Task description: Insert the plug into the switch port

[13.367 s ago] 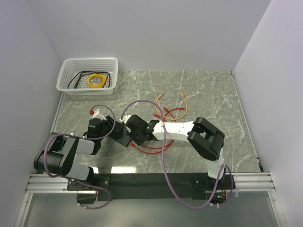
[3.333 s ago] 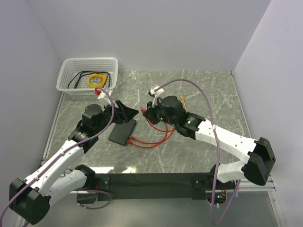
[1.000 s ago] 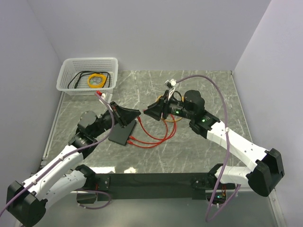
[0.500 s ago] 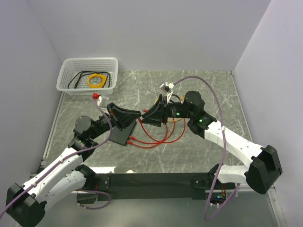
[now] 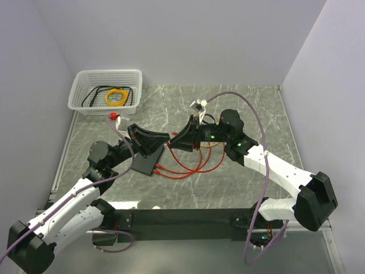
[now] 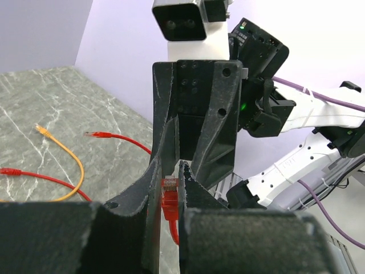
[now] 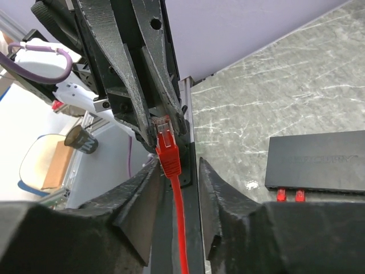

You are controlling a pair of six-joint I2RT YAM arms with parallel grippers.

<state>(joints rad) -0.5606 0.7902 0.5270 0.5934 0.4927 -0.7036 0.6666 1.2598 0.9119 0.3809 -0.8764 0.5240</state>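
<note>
pinching plug [image 6: 169, 201], left gripper [image 6: 169, 174]; right wrist view, unlike left's, shows switch [image 7: 319, 162].

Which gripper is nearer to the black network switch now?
Left. The left gripper hangs over the far edge of the network switch; the right gripper faces it from further right.
</note>
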